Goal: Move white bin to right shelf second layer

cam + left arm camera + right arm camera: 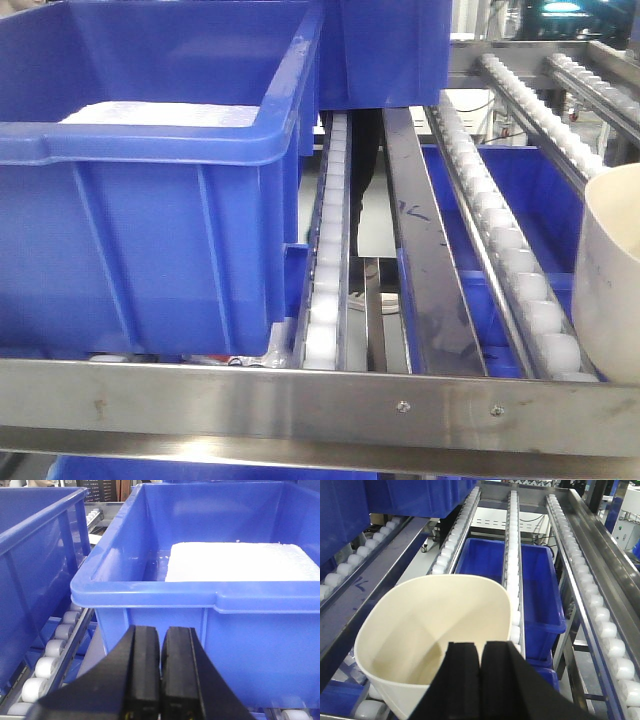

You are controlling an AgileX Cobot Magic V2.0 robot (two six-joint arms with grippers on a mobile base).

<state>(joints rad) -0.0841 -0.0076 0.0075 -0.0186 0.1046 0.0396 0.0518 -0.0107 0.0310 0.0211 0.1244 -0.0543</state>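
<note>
The white bin (pixel 435 625) is a cream-white tub, empty and tilted above the roller lanes (pixel 513 555) of the right shelf level. It also shows at the right edge of the front view (pixel 612 270), just behind the flat steel front bar (pixel 300 400). My right gripper (pixel 480 652) is at the bin's near rim with its jaws closed on the wall. The rim part under the fingers is hidden. My left gripper (pixel 161 635) is shut and empty, close in front of a blue crate (pixel 225 610). Neither gripper shows in the front view.
The blue crate (pixel 150 200) on the left holds a white foam slab (pixel 240 562). A second blue crate (pixel 30 555) stands to its left. Another blue crate (pixel 535 585) sits on the level below the rollers. Steel rails (pixel 425 260) run between the lanes.
</note>
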